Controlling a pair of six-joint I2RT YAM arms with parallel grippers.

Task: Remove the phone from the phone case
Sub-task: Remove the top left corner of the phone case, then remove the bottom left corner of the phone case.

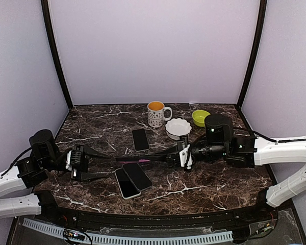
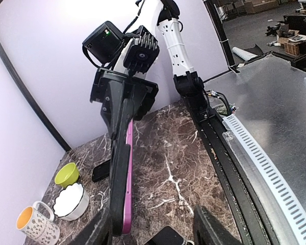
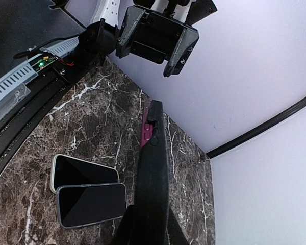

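Observation:
My right gripper (image 1: 181, 154) is shut on a black phone case (image 1: 153, 157) and holds it edge-up above the table, pointing left. A magenta phone (image 1: 137, 161) shows along the case's edge. In the right wrist view the case (image 3: 154, 189) rises from between my fingers, with the magenta edge (image 3: 147, 130) near its far end. My left gripper (image 1: 109, 166) is open. In the left wrist view the free end of the case (image 2: 118, 194) and the magenta edge (image 2: 128, 189) lie between its open jaws, close to the left finger (image 2: 94, 230).
Two dark phones (image 1: 126, 184) (image 1: 137, 176) lie side by side under the held case, and a third (image 1: 140, 139) lies farther back. A patterned mug (image 1: 156, 113), a white bowl (image 1: 178, 127) and a green bowl (image 1: 200, 117) stand at the back. Purple walls enclose the table.

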